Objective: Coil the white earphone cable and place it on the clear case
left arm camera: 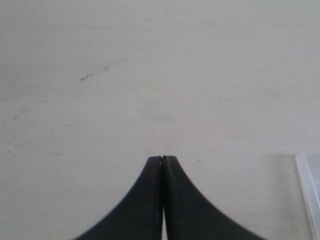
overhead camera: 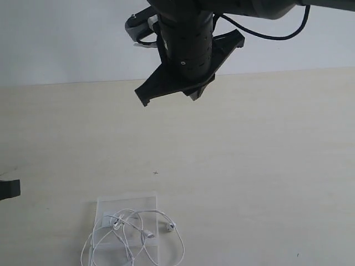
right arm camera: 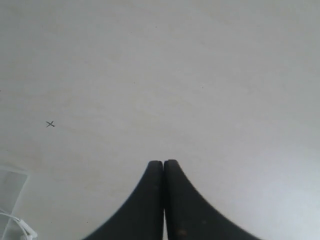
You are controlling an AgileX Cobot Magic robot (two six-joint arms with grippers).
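Note:
The clear case [overhead camera: 126, 200] lies flat on the pale table near the front edge of the exterior view. The white earphone cable [overhead camera: 135, 235] rests on it in loose loops, and some loops spill past the case's sides. One earbud [overhead camera: 168, 226] lies just off its right edge. My left gripper [left arm camera: 162, 158] is shut with nothing in it, over bare table, with the case's edge [left arm camera: 306, 186] off to one side. My right gripper [right arm camera: 163, 162] is also shut and empty; the case's corner [right arm camera: 11, 184] and a bit of cable [right arm camera: 24, 228] show beside it.
The right arm's black body [overhead camera: 186, 50] hangs large at the top middle of the exterior view, trailing a thin black cable [overhead camera: 260, 34]. A black end of the left arm [overhead camera: 9, 189] shows at the left edge. A small x mark [overhead camera: 156, 173] is on the table.

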